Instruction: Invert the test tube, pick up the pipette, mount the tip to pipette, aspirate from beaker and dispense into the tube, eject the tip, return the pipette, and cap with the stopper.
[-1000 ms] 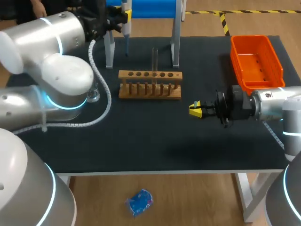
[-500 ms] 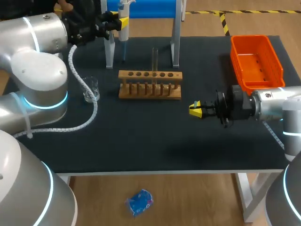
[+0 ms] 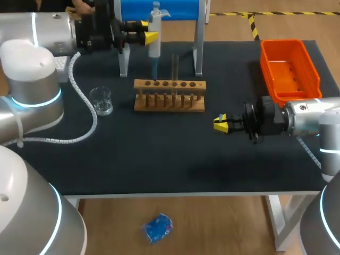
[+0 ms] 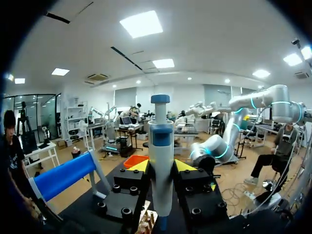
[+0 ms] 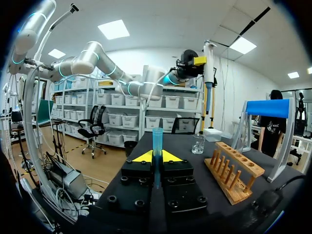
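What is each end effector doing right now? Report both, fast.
Left end effector: closed on the white pipette with a blue top.
Right end effector: closed on a slim translucent blue cylinder.

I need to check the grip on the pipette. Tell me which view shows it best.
The left wrist view: the pipette stands close and upright between the fingers of the left gripper, clamped from both sides. The head view shows it whole but small, near the rack. The right wrist view shows it far off.
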You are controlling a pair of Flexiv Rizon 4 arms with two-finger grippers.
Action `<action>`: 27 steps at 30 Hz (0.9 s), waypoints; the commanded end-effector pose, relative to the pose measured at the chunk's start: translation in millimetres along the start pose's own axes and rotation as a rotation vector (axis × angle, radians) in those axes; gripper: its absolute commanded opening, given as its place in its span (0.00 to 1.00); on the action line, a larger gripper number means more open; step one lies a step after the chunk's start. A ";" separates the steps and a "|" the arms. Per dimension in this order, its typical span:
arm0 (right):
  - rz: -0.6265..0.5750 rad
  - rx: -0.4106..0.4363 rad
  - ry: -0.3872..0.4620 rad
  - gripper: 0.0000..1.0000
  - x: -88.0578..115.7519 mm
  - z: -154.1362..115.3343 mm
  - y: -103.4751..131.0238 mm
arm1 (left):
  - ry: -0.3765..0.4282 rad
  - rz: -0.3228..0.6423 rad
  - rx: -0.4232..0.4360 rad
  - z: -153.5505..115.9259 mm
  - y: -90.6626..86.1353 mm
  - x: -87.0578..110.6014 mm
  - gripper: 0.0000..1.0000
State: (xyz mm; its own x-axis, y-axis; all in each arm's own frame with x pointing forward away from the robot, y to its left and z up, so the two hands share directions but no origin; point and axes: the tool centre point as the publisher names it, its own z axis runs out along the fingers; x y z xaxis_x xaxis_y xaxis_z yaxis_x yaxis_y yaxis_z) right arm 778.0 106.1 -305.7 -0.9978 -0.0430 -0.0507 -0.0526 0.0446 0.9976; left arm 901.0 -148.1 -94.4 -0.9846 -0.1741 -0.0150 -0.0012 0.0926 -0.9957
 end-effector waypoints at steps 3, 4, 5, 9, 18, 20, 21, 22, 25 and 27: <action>-0.001 0.000 -0.002 0.00 1.1 -0.9 0.5 | -0.044 0.013 0.003 1.3 -5.6 41.9 0.00; -0.001 0.000 -0.002 0.00 1.1 -0.9 0.5 | -0.052 0.010 0.004 3.6 -6.7 47.5 0.00; -0.001 0.000 -0.002 0.00 1.1 -0.9 0.5 | -0.066 0.007 -0.009 7.0 -7.8 54.6 0.00; -0.001 0.000 -0.002 0.00 1.1 -0.9 0.5 | -0.092 0.011 -0.002 15.6 -13.1 73.0 0.00; -0.001 0.000 -0.002 0.00 1.1 -0.9 0.5 | -0.078 0.012 0.040 39.7 -17.5 103.8 0.00; -0.001 0.000 -0.002 0.00 1.1 -0.9 0.5 | -0.078 0.012 0.040 39.7 -17.5 103.8 0.00; -0.001 0.000 -0.002 0.00 1.1 -0.9 0.5 | -0.078 0.012 0.040 39.7 -17.5 103.8 0.00; -0.001 0.000 -0.002 0.00 1.1 -0.9 0.5 | -0.078 0.012 0.040 39.7 -17.5 103.8 0.00; -0.001 0.000 -0.002 0.00 1.1 -0.9 0.5 | -0.078 0.012 0.040 39.7 -17.5 103.8 0.00; -0.001 0.000 -0.002 0.00 1.1 -0.9 0.5 | -0.078 0.012 0.040 39.7 -17.5 103.8 0.00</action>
State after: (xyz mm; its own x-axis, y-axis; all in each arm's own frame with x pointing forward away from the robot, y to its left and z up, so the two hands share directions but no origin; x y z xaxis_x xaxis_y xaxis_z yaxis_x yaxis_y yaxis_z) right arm 778.0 106.1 -305.6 -0.9978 -0.0430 -0.0507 -0.0527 0.0446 0.9976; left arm 806.0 -204.7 -81.3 -0.9698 -0.2418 -0.0306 0.0162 0.0612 -0.9980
